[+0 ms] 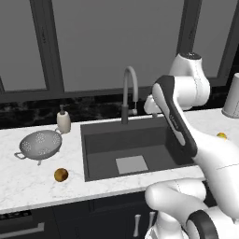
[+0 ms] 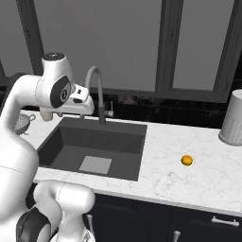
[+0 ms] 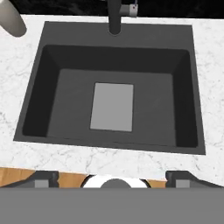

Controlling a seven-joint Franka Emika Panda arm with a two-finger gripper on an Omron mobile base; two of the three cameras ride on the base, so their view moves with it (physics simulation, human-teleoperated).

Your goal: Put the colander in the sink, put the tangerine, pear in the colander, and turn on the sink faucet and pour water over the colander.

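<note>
Gripper (image 3: 112, 177) poised high above the sink (image 3: 183, 87), jaws spread wide, nothing between them. Colander (image 1: 40, 144) upright on the marble counter (image 1: 28, 186) left of the sink, just beside the cream soap bottle (image 1: 64, 121). Pear (image 1: 61, 175) on the counter near the sink's front left corner, a little in front of the colander. Tangerine (image 2: 187, 160) alone on the counter right of the sink. Sink faucet (image 1: 129, 93) arched over the sink's back rim, no stream visible. Grey canister (image 2: 233, 118) far right of the sink.
</note>
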